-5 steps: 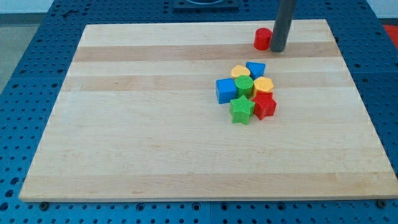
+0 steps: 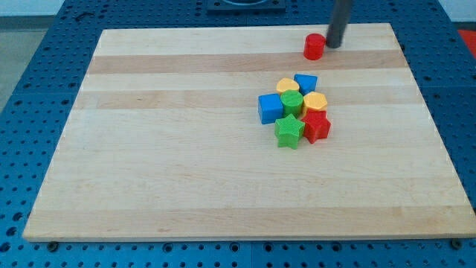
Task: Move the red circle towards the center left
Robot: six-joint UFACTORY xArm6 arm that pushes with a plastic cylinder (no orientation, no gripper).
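Near 12-1 o'clock on the board (image 2: 149,186), close to the top edge, sits the red circle (image 2: 314,47), well apart from the other blocks. Looks like a small, light, rigid plastic puck, w/ flat top and round sidewall; prob slides easily on smooth wood, but being round it can roll off the rod and squirt sideways if hit off-centre. No grasping possible: the arm has no gripper, just a rod, so nothing opens or closes; contact is push only. My tip (image 2: 334,46) is just beside the circle at its 3 o'clock, right at its edge or a hair off, can't tell which. Best contact point, I judge: mid sidewall on the view's right, slightly toward 1 o'clock, since center left lies toward 8 o'clock from it. Appearance: bright red, short cylinder, slightly darker side face. Cluster at approx board centre-right: blue block (image 2: 269,109), blue block at top (image 2: 306,82), two yellow (image 2: 288,85) (image 2: 315,101), green (image 2: 291,102), green star (image 2: 288,132), red star-ish block (image 2: 317,126); a straight diagonal push passes near it.
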